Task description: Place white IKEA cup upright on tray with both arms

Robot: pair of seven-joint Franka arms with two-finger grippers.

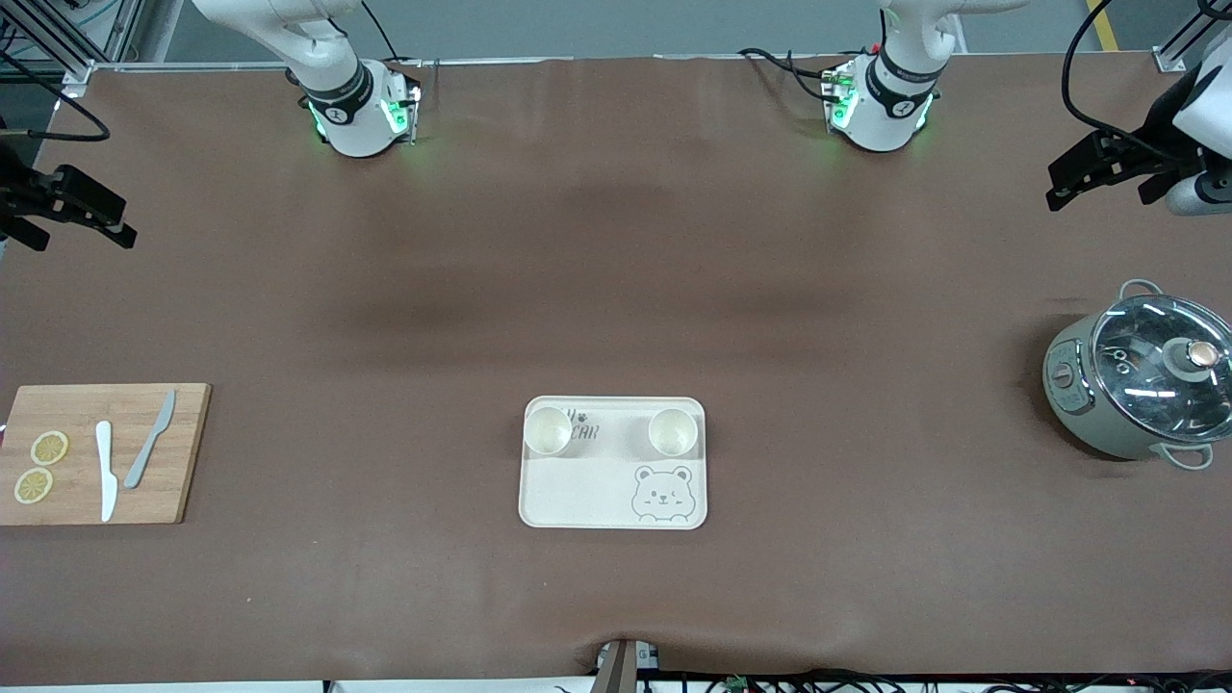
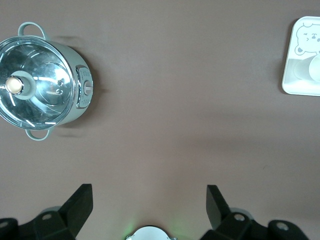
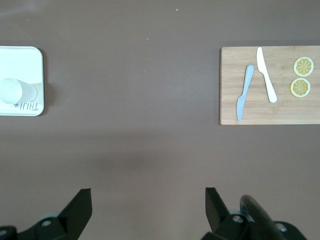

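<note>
1. Cream tray (image 1: 613, 481) lies on the brown desk (image 1: 616, 289), near the front camera, midway between the arms' ends.
2. Two white cups (image 1: 548, 429) (image 1: 672, 431) stand upright on the tray's edge farthest from that camera.
3. The left gripper (image 2: 149, 200) hangs wide open and empty above the desk near a lidded pot (image 1: 1145, 385).
4. The right gripper (image 3: 148, 200) hangs wide open and empty near a wooden cutting board (image 1: 101, 452).
</note>
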